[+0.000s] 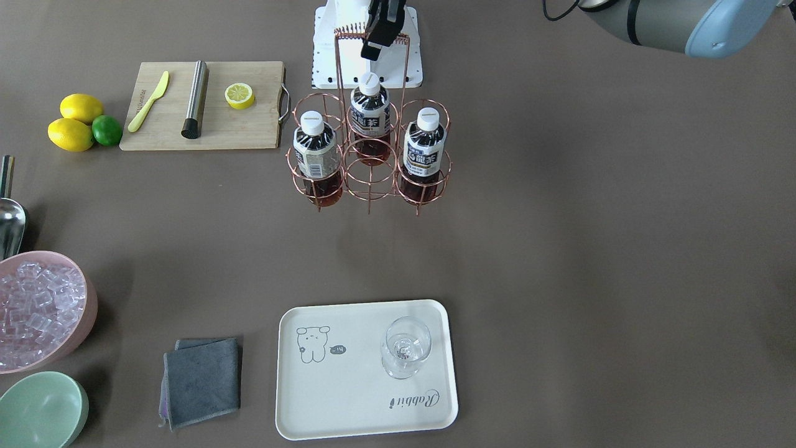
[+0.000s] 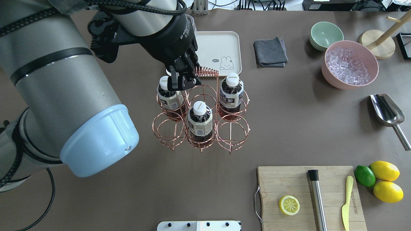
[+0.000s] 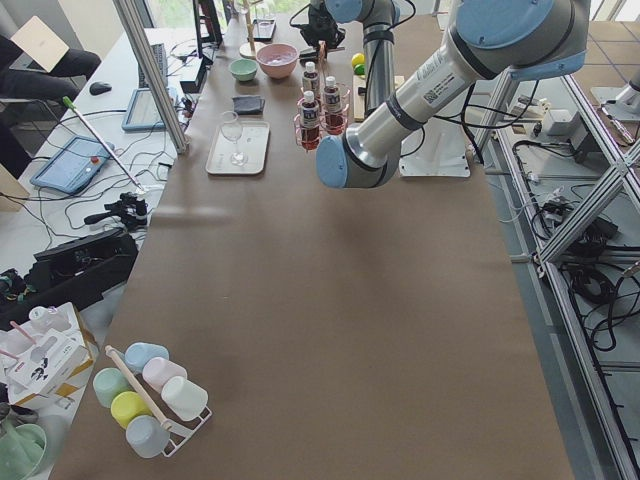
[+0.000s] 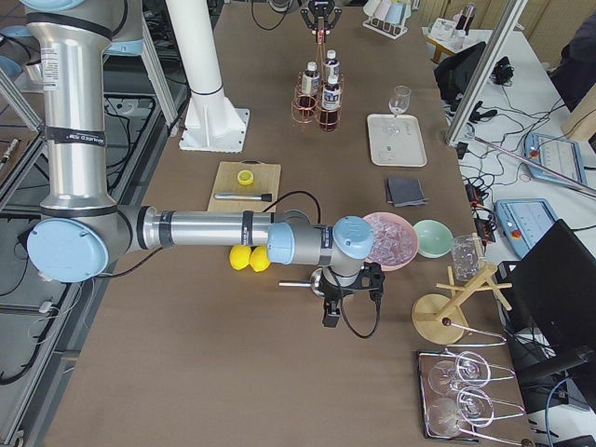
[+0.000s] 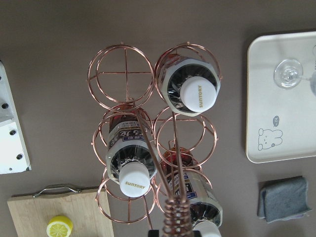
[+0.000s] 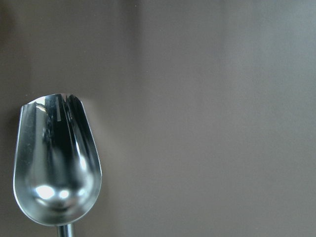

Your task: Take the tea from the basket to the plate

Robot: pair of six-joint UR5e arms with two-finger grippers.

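The copper wire basket [image 1: 371, 174] hangs above the table and holds three near-identical tea bottles [image 1: 317, 155] [image 1: 370, 115] [image 1: 425, 152]. I cannot tell which one is meant. In the overhead view they stand at the far left [image 2: 169, 96], the near middle [image 2: 199, 123] and the far right [image 2: 231, 93] of the basket [image 2: 203, 96]. My left gripper [image 2: 182, 81] is closed on the top of the looped handle [image 2: 208, 71]. The cream plate [image 1: 348, 404] lies beyond the basket. My right gripper [image 4: 331, 312] hangs over a metal scoop [image 6: 57, 173]. I cannot tell whether it is open or shut.
A wine glass [image 1: 405, 345] stands on the plate. A grey cloth [image 1: 202, 379], a pink bowl of ice [image 1: 37, 311] and a green bowl [image 1: 40, 410] sit nearby. A cutting board [image 1: 249, 124] with a lemon half, knife and muddler, plus lemons and a lime [image 1: 107, 130], lies on my right.
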